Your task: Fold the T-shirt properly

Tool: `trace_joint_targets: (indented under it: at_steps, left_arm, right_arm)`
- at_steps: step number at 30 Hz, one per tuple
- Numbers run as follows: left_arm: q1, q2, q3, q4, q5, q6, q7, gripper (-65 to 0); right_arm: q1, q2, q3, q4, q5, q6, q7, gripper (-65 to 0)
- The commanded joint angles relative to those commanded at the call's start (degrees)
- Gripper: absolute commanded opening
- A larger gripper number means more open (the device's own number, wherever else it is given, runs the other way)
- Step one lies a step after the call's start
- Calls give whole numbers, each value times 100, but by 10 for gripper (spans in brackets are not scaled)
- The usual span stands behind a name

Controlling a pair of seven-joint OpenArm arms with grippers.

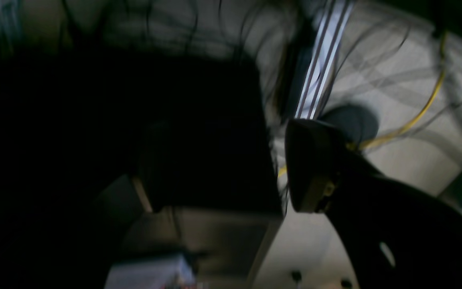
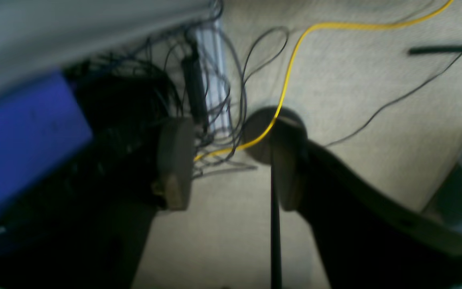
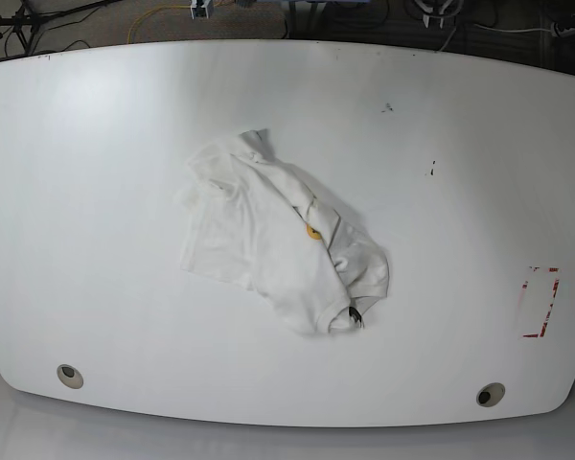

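The white T-shirt [image 3: 268, 240] lies crumpled in a heap near the middle of the white table [image 3: 460, 115], its yellow-orange emblem [image 3: 313, 232] facing up and the black neck tag [image 3: 356, 315] at its near right corner. Only the tips of both arms appear at the top edge of the base view. My right gripper [image 2: 233, 172] hangs open over the floor beside the table, nothing between its fingers. My left gripper [image 1: 219, 180] also looks down at the floor. One finger [image 1: 309, 172] shows plainly and stands well off centre, the other is lost in shadow. No cloth shows in either wrist view.
A red-edged rectangle [image 3: 540, 302] is marked on the table's right side. Two round grommet holes [image 3: 69, 375] [image 3: 490, 393] sit near the front edge. A yellow cable [image 2: 291, 68] and black wires cross the carpet below. A blue box [image 2: 22, 136] sits at the left.
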Motion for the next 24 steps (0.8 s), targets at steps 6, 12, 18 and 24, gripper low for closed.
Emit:
trace_joint_targets:
  at_steps: [6, 12, 18, 24]
  left_arm:
    - [-90, 3, 12, -78, 2, 9, 6, -243]
    - [117, 39, -37, 238, -29, 7, -33, -242]
    - [634, 143, -79, 993, -26, -9, -146, -240]
    - [969, 191, -48, 1433, -32, -34, -230, -237]
  right_arm:
    - [169, 14, 24, -239, -1, -11, -23, -466]
    - [96, 59, 37, -195, 42, -9, 8, -503]
    - [-213, 10, -12, 118, 49, -30, -3, -519]
    - [-585, -96, -11, 806, 4, -33, -37, -528]
